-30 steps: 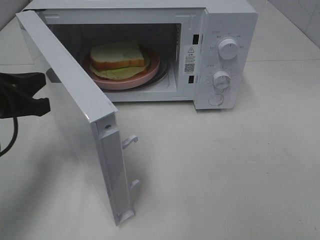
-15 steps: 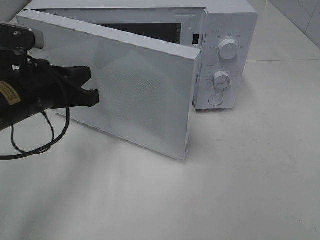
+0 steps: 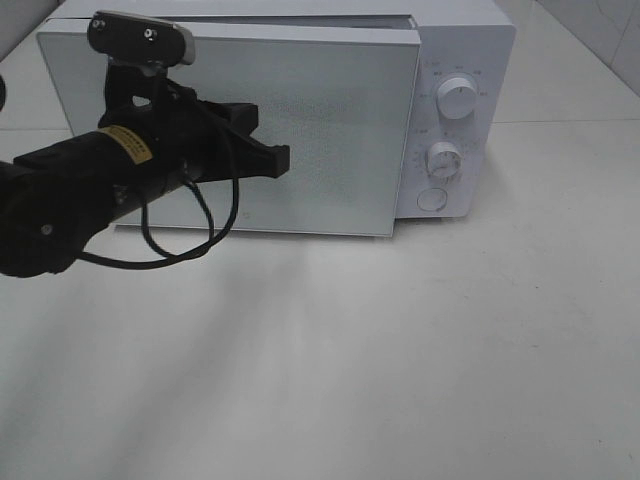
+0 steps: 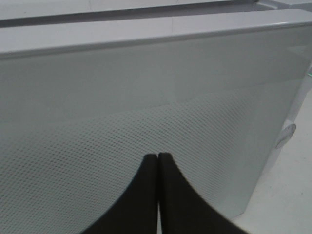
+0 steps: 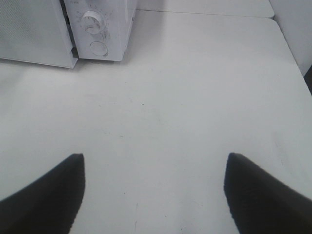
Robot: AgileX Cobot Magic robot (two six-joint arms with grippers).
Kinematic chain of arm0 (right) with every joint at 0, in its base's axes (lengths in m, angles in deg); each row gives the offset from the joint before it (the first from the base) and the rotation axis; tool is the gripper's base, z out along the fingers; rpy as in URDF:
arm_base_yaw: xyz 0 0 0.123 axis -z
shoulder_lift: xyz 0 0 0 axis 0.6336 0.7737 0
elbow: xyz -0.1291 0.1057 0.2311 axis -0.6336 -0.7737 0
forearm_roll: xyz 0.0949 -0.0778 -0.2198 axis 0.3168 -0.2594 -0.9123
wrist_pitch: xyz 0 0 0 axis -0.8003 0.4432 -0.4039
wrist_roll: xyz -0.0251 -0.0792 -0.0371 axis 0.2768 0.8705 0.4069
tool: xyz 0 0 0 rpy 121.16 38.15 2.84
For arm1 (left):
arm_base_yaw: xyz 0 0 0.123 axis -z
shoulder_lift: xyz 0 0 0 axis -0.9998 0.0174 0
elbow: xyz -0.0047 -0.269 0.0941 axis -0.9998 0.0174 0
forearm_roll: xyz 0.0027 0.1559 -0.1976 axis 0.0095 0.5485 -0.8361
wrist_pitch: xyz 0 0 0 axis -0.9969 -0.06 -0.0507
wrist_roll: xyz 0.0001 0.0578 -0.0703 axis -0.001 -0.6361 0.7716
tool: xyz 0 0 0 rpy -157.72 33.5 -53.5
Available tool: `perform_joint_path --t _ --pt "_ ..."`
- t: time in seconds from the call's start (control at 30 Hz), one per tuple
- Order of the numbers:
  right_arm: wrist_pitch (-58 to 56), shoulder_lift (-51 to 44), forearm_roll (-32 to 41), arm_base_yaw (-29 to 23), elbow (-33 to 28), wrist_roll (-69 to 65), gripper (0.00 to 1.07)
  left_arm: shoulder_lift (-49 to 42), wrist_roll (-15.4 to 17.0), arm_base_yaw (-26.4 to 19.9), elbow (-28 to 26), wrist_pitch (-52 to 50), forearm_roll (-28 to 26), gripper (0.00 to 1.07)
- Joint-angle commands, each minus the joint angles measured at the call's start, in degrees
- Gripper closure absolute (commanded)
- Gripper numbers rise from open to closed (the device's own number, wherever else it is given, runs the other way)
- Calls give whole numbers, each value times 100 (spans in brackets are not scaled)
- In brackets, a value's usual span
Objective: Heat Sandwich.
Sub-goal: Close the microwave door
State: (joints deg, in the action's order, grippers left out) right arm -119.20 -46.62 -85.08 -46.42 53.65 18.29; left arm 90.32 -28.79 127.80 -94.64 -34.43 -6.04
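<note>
The white microwave [image 3: 455, 60] stands at the back of the table. Its door [image 3: 340, 130] is swung almost flat against the front, so the sandwich and its pink plate are hidden inside. My left gripper [image 3: 283, 158] is shut and empty, its black tips pressed against the door's dotted window; the left wrist view shows the two fingers [image 4: 146, 195] closed together on the door [image 4: 146, 97]. My right gripper [image 5: 155, 192] is open and empty over bare table, away from the microwave [image 5: 105, 29], and is out of the exterior view.
Two round knobs [image 3: 457, 98] [image 3: 443, 160] and a round button [image 3: 432, 199] sit on the microwave's right panel. White table [image 3: 450, 350] stretches in front and to the right. A black cable loops under my left arm [image 3: 180, 250].
The door has swung from wide open to nearly closed, pushed by my left gripper moving right and toward the microwave. The sandwich on its plate is now hidden.
</note>
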Motion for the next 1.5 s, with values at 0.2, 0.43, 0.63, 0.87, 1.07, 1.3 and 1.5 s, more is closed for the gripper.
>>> perform_joint_path --t 0.2,0.43,0.63,0.87,1.07,1.3,1.5 --pt "23 -155 -29 34 -23 -6 31 470 -86 189 -796 241 -235 107" --pt "23 -155 -29 34 -23 -6 31 940 -86 309 -1599 636 -264 107" --pt "23 -155 -29 34 -23 -6 31 1243 -86 372 -2120 922 -264 107" --pt "23 -155 -29 34 -23 -6 31 1541 -143 361 -2641 1295 -269 107" --pt "23 -155 -29 34 -23 -6 31 1759 -172 212 -3146 1461 -338 107" --pt "23 -155 -29 34 -23 -6 31 1885 -166 29 -3329 1530 -344 107" --pt "23 -155 -29 34 -23 -6 31 1879 -172 40 -3329 1541 -252 107"
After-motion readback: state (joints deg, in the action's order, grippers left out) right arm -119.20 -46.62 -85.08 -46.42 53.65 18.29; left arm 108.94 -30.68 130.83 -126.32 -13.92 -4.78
